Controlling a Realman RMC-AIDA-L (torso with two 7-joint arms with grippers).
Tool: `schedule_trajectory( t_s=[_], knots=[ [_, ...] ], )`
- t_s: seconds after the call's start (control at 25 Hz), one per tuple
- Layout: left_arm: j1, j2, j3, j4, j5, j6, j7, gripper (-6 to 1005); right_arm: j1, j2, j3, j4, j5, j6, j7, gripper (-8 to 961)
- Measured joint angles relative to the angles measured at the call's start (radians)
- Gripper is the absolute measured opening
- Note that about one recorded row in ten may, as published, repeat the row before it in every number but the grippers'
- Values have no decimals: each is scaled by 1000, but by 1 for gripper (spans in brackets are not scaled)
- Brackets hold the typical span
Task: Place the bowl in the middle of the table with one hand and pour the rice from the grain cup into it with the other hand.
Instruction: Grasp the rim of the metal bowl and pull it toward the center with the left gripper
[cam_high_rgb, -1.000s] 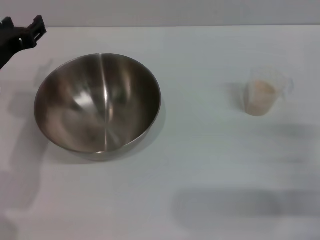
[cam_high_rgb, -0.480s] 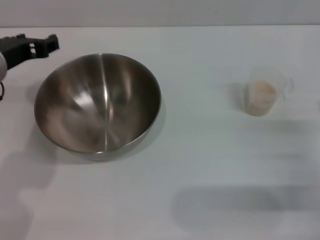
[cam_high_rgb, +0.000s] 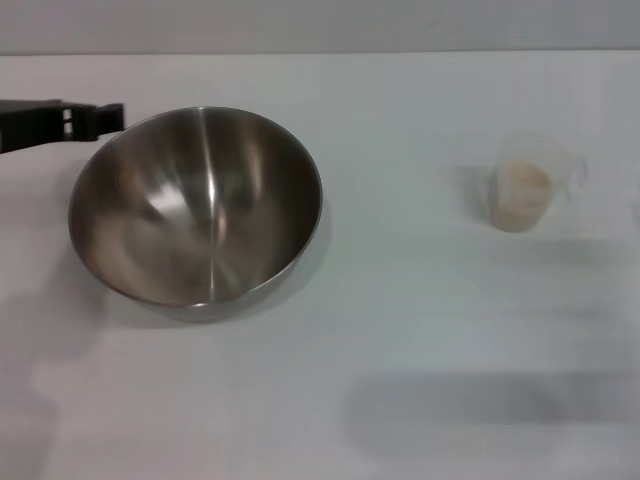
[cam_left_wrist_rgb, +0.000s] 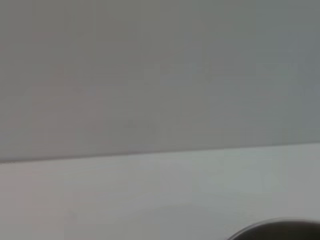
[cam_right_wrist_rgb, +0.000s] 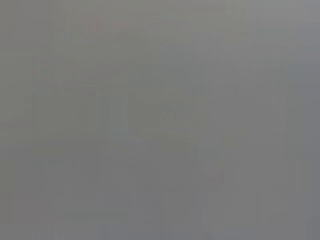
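Note:
The steel bowl (cam_high_rgb: 195, 205) sits upright and empty on the left part of the white table (cam_high_rgb: 400, 330). My left gripper (cam_high_rgb: 110, 118) reaches in level from the left edge, its tip just at the bowl's far-left rim; whether it touches the rim does not show. In the left wrist view only a dark sliver of the bowl's rim (cam_left_wrist_rgb: 280, 231) appears. The clear grain cup (cam_high_rgb: 527, 185) stands upright at the right, with pale rice (cam_high_rgb: 523, 183) inside it. My right gripper is out of view, and its wrist view is plain grey.
A grey wall (cam_high_rgb: 320, 25) runs along the table's far edge. Soft shadows lie on the tabletop near the front (cam_high_rgb: 450, 410) and at the left.
My left gripper has swung from a raised, tilted pose at the far left to a level one, moving right until its tip is at the bowl's rim. Bowl and cup have not moved.

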Motion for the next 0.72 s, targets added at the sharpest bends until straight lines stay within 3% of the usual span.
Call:
schedule_trajectory(
  t_s=[0.28,0.48,0.72],
  knots=[
    [-86,-2,-111,79,-7,-141,83,634,2,1,-6,-1,-1,-5,0,713],
    [-133,-2,-135,110,-8,-216,109,628,2,2,-6,-2,-1,-5,0,714],
    [-145,-4,-134,144,-8,-225,109,621,2,2,-6,-2,-3,-5,0,714]
  ],
)
